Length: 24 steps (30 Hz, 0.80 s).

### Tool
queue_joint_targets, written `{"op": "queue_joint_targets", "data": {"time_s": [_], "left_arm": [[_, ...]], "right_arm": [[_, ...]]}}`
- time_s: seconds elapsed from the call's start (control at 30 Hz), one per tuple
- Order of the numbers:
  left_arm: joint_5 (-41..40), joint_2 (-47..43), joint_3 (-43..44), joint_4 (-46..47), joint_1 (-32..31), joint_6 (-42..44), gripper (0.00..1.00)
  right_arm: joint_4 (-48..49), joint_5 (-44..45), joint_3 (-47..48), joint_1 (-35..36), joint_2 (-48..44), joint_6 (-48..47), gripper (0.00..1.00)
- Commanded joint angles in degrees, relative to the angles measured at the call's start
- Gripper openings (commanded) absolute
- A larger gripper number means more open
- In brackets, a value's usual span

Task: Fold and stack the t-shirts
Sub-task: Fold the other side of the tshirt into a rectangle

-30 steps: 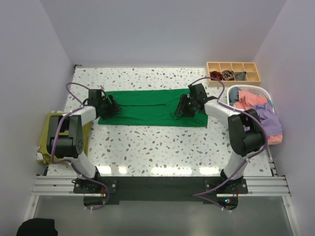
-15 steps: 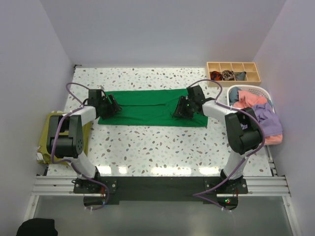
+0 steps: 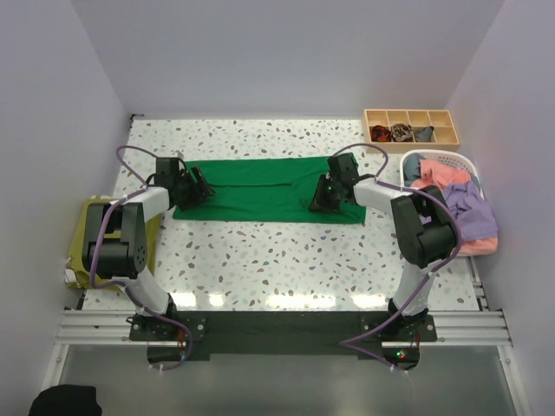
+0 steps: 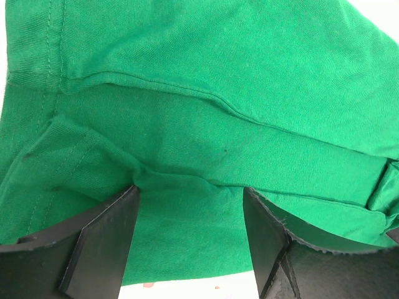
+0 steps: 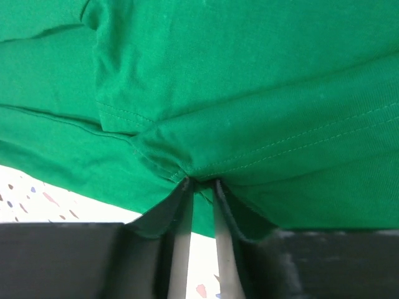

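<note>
Top cam: bright, even overhead light, soft shadows; glare patches on table near my bases. 2 wrist cams: green t-shirt weave sharp, lower frame dark.

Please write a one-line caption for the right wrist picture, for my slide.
Right gripper shut on a fold of the green t-shirt, speckled table visible beneath.

A: How does the left gripper sit?
B: Low, with its two dark fingers spread well apart.
A: And the right gripper?
B: Its fingers are drawn almost together, nipping a fold of the green t-shirt right at their tips.
A: The arms?
B: The left arm and the right arm are both bent at the elbow. Their forearms stretch forward and inward, so each claw points toward the other.
</note>
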Motion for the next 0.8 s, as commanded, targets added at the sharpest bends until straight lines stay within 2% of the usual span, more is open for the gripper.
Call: {"op": "queue_joint_targets", "data": {"time_s": [0.0,0.17,0.47,0.77], "left_arm": [[0.60,1.65,-0.66,-1.22,0.17,1.20,0.73],[0.52,1.91,-0.57,-1.22,0.17,1.20,0.73],[0.78,1.83,-0.75,-1.13,0.08,1.20,0.73],[1.13,2.00,-1.01,-0.78,0.08,1.11,0.73]], "right_arm": [[1.68,0.52,0.48,0.54,0.36,-0.83,0.15],[0.55,1.58,1.18,0.63,-1.75,-2.67,0.00],[-2.97,4.21,5.22,0.81,-4.65,-5.31,0.00],[-7.98,5.44,16.29,0.63,1.32,-8.65,0.00]]}}
